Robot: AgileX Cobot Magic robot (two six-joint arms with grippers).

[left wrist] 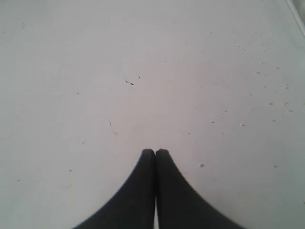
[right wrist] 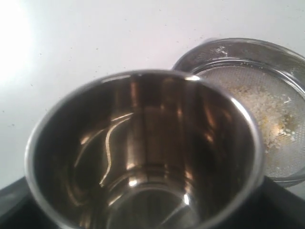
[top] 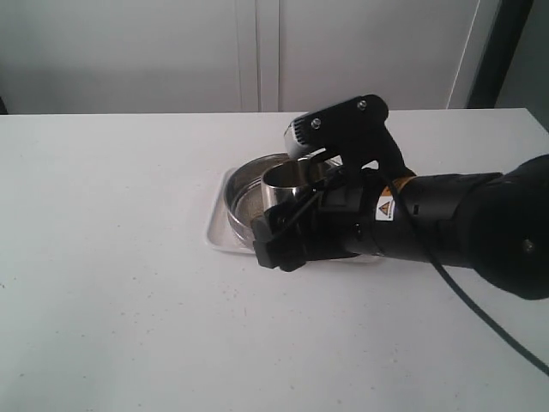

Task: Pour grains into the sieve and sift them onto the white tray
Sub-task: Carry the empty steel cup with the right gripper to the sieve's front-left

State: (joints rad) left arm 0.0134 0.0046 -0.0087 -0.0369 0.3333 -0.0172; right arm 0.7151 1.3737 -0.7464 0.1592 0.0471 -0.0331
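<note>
Grains (right wrist: 267,114): tiny loose grains, mostly pale off-white with some bright yellow mixed in. They lie in a patch on the fine mesh bottom of the wide, round, shallow steel sieve (right wrist: 238,47). Only the right wrist view shows them.
Sieve: it stands at the middle of the exterior frame, resting on the white tray. Its shiny ring wall is clear on the left side, while its right part is hidden behind the cup and gripper.
White tray (top: 218,226): small, white and rectangular, with rounded corners and a low raised rim. It lies flat on the tabletop at the centre of the frame, and its rim shows to the left of the sieve and below it.
Steel cup (top: 287,180): a small, rounded, shiny steel cup just right of frame centre, overlapping the sieve's right side. Its mouth faces the right wrist camera, which sees only bare reflective metal inside. The grains in the sieve lie just past its rim. Whether cup and sieve touch cannot be told.
Right gripper (top: 287,190): black, with its jaws spread wide and grasping the steel cup between them.
Right arm (top: 463,223): a thick black arm reaching in from the right edge of the frame, with a dark cable trailing to the lower right corner.
Left gripper (left wrist: 155,151): two black fingers clenched tip to tip with nothing between them, above bare tabletop.
Tabletop (top: 129,283): white and flat, with small dark specks.
</note>
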